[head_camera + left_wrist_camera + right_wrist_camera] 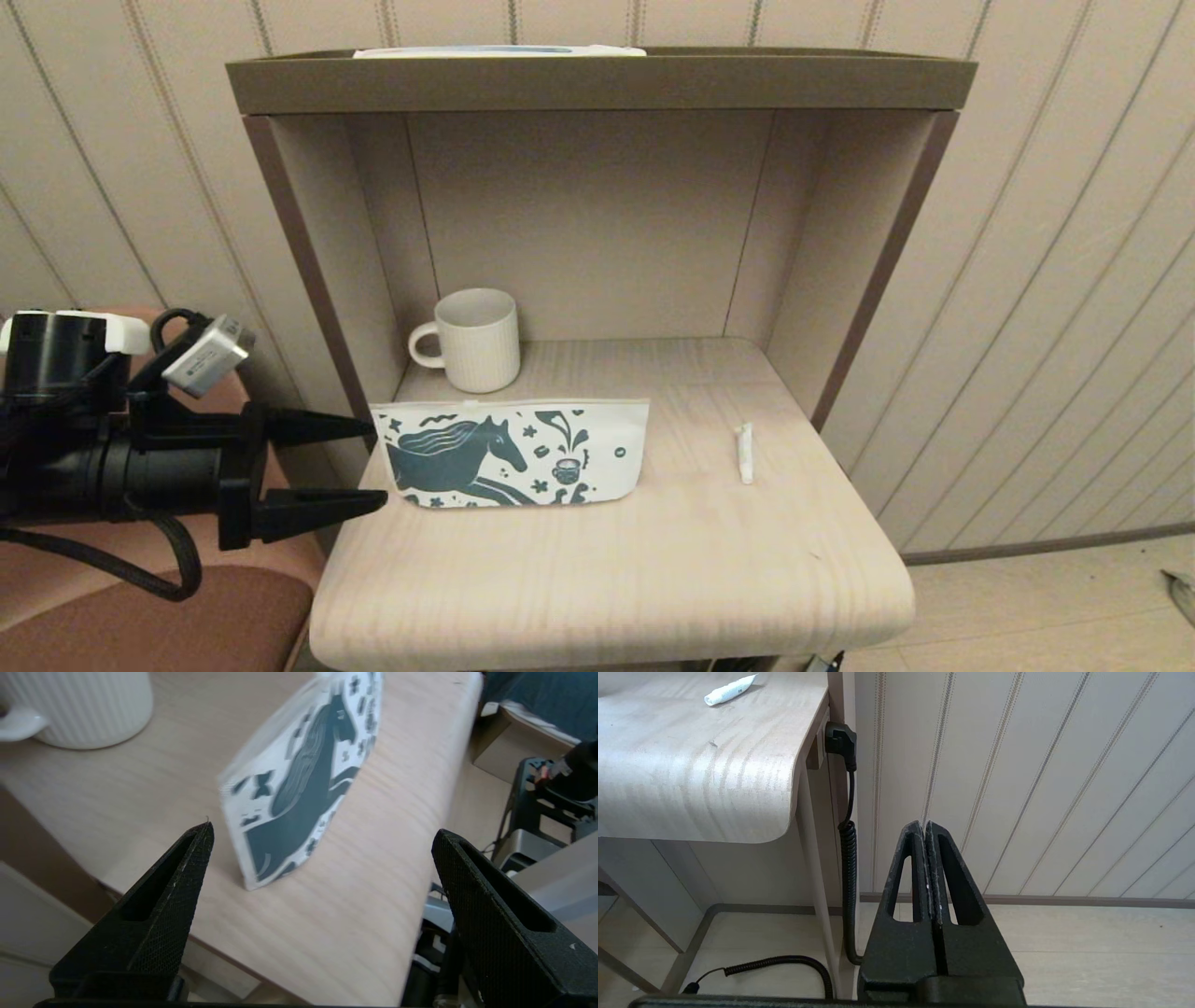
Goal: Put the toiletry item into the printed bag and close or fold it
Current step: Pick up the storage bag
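Little of the task looks done yet. The flat white pouch printed with a dark teal horse and cup [512, 454] stands upright on the pale wood-grain table [607, 579], toward nine o'clock of its middle, and I cannot tell whether its top edge is open. The slim white toiletry tube [745, 453] lies apart from it on bare table, toward three o'clock, clearly not inside. The left claw [378, 465] hangs level at the table's nine-o'clock edge, spread wide and gripping nothing, its tips just beside the pouch's near end. The right claw [928, 833] is parked low beside the table, clenched on nothing. A ribbed white ceramic mug [474, 338] stands at twelve o'clock of the pouch. Everything remains: opening the pouch, fetching the tube, inserting it, closing.
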You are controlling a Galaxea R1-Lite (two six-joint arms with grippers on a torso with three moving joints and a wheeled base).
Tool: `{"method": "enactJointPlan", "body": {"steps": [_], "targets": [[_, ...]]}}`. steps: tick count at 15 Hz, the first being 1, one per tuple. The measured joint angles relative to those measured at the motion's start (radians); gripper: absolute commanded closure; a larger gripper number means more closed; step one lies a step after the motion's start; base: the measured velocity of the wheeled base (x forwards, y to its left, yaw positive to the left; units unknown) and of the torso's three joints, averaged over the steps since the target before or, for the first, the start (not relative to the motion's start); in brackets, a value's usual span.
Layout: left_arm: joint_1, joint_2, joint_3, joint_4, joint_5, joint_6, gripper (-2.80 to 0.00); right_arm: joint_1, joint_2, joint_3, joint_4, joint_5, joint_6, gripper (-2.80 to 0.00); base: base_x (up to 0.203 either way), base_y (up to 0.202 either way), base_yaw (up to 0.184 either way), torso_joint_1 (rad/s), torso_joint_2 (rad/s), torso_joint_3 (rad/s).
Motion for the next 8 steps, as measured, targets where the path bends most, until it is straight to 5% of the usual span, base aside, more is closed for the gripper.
{"method": "enactJointPlan", "body": {"steps": [8], "targets": [[0.001, 0.071, -0.055, 0.001, 0.001, -0.002, -2.8, 0.0, 0.0, 0.0, 0.0, 0.0, 0.0, 0.0, 0.0, 0.0, 0.0, 0.0, 0.0, 0.0]]}}
